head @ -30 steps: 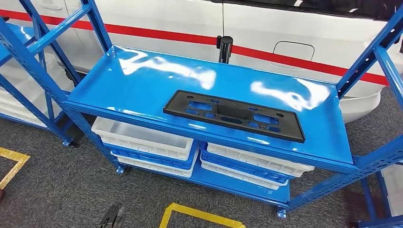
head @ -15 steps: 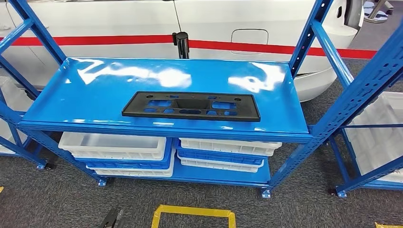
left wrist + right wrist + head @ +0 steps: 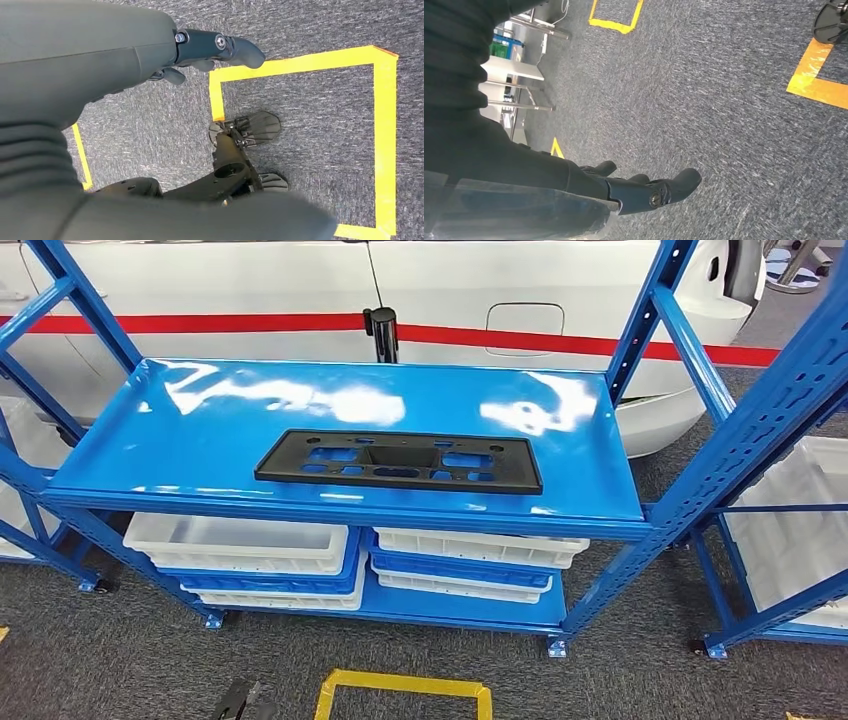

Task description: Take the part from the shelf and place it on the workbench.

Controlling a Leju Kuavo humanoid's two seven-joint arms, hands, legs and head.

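Observation:
The part [image 3: 398, 461] is a flat black rectangular plate with several cut-outs. It lies flat near the front middle of the glossy blue shelf top [image 3: 200, 430] in the head view. My left hand [image 3: 210, 50] hangs over grey carpet in the left wrist view, fingers stretched out and holding nothing. My right hand [image 3: 644, 190] also hangs low above the carpet, fingers extended and apart, with nothing in it. Both hands are far below the part.
Stacked white and blue trays [image 3: 250, 545] fill the lower shelf. Blue uprights [image 3: 740, 440] and neighbouring racks stand on both sides. A white car, a red barrier belt and a black post [image 3: 380, 332] are behind. Yellow tape [image 3: 405, 685] marks the floor.
The camera has swung round, so the shelf now sits square in front instead of slanted. The part has not moved on the shelf. Since half a second ago the view barely shifts.

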